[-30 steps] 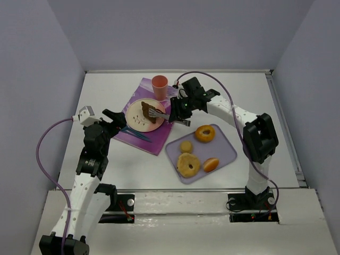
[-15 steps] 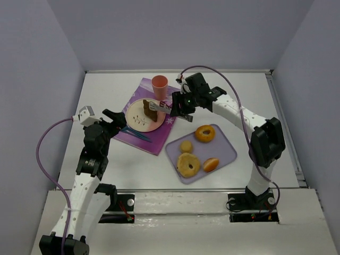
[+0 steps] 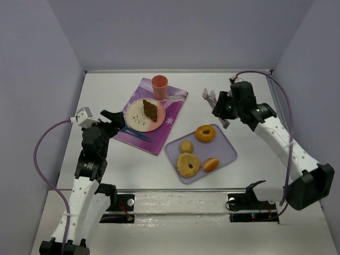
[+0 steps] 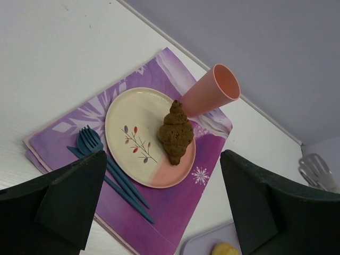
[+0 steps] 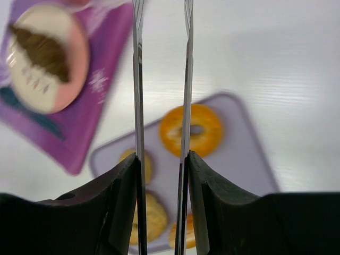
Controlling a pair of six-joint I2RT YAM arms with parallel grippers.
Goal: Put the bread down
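Table: white, with a purple placemat.
Bread: lying on the plate, near the pink cup.
Right gripper: slightly parted, holding silver tongs, well apart from bread.
Left gripper: wide apart, empty.

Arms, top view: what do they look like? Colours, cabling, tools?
Left arm and right arm: white links, black joints, a purple cable looping off each. Left tool has chunky black fingers; right tool carries silver tongs.
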